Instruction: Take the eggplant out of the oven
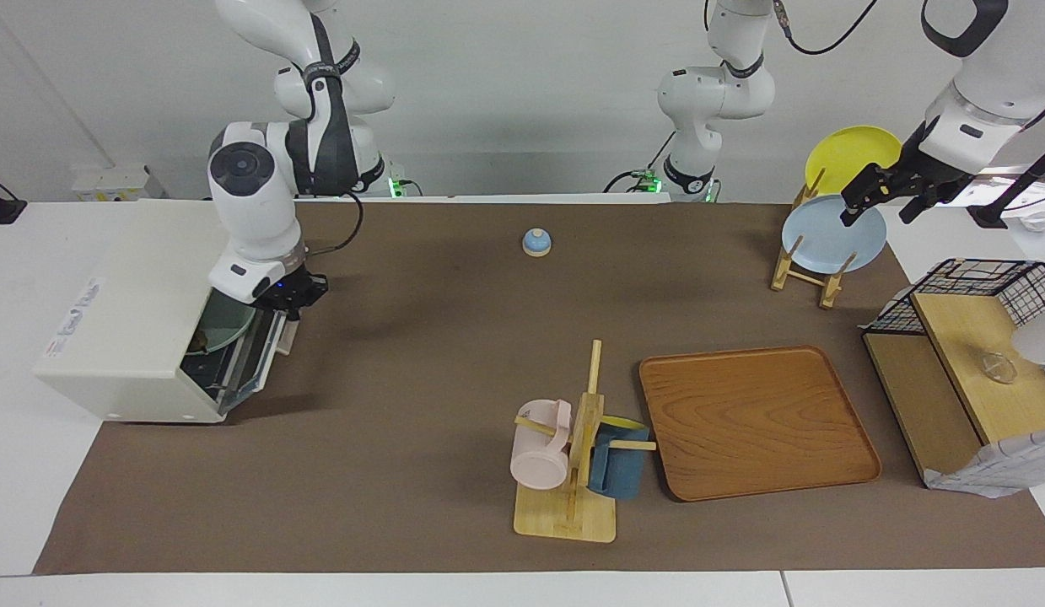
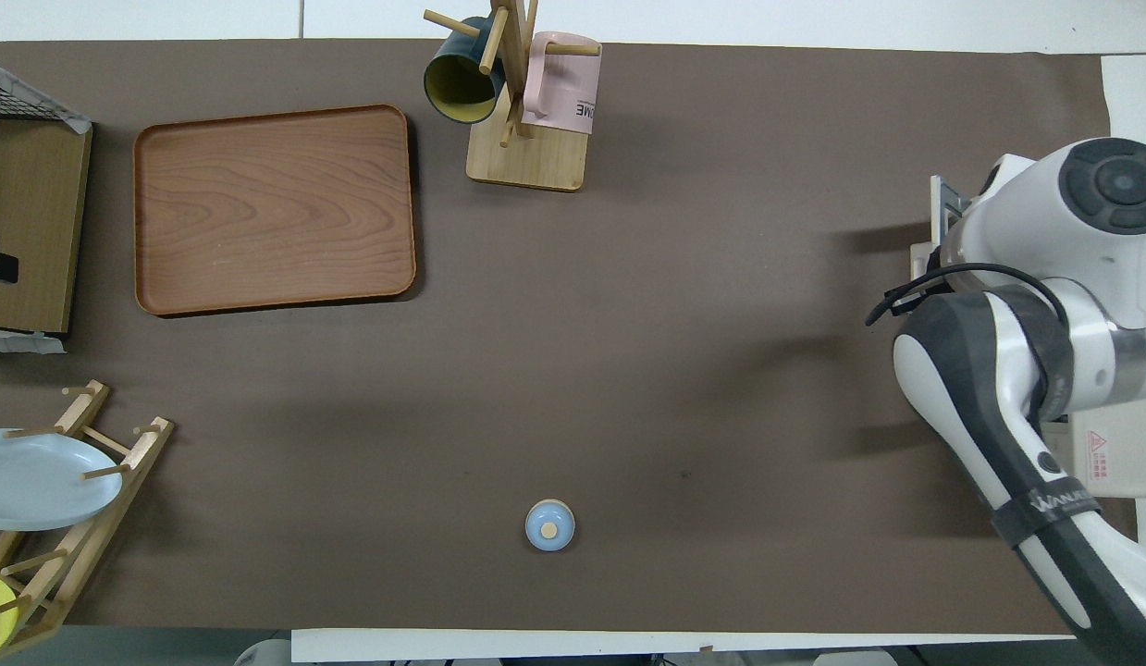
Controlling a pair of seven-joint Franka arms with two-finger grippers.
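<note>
While the eggplant sits barely visible inside the oven, beside a plate, the door hangs half open, right gripper closed at its handle. Extraction remains. Left gripper waits, spread, over the plate rack.

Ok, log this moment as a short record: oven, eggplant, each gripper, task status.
oven: at the right arm's end of the table, door pulled down open
eggplant: not clearly visible; a plate shows inside
right gripper: at the open door's handle edge
left gripper: waiting over the blue plate in the plate rack
task status: door open, eggplant not yet taken out
</note>
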